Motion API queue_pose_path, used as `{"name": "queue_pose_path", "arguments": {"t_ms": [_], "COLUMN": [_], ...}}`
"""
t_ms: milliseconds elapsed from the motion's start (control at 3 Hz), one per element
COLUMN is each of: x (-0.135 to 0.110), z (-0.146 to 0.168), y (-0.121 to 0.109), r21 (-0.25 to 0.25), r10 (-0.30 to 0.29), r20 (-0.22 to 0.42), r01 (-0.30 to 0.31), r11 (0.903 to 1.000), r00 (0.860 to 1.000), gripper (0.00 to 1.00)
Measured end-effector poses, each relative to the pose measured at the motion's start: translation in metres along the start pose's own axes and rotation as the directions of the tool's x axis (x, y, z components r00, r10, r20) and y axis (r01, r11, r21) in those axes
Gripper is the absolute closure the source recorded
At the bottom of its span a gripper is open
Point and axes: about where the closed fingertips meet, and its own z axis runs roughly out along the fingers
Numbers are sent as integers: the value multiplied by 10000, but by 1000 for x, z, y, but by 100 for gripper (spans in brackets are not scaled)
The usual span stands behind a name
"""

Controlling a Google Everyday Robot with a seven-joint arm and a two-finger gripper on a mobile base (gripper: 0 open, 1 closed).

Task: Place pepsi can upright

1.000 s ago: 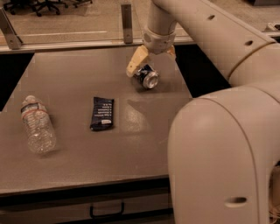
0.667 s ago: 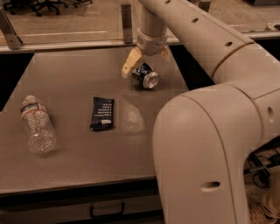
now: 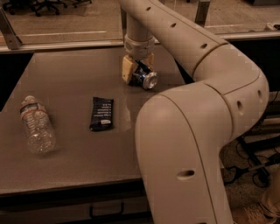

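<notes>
A clear plastic bottle (image 3: 37,131) lies on its side at the left of the counter (image 3: 65,170), cap toward the far edge; the band around its neck end carries print too faint to read. To its right, well apart, a flat dark wrapper (image 3: 102,113) lies face up with pale lettering that cannot be made out. Further right and nearer the far edge, the pepsi can (image 3: 145,78) lies on its side, dark blue, silver end turned toward the camera and right; no writing on it is legible. The gripper (image 3: 138,72) is down over the can, right against it; whether it pinches the can or is spread around it, I cannot tell. The cream arm (image 3: 197,131) fills the right side. The counter is smooth grey-brown with a dull sheen and a drawer handle (image 3: 105,211) below its front. Behind it runs a rail (image 3: 61,45), with chair bases (image 3: 39,5) beyond; cables (image 3: 253,162) lie on the floor at right.
</notes>
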Motion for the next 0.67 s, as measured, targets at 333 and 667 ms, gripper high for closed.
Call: {"name": "queue_pose_path", "arguments": {"t_ms": [333, 667], "x": [-6, -7], "z": [-12, -59], "y": [7, 8], "r21": [-149, -559], "r10": [-711, -1794], "r20": [409, 1953], "r01": [717, 1935], "r11": [9973, 9795], "r00": [9966, 9642], "gripper": [64, 87]}}
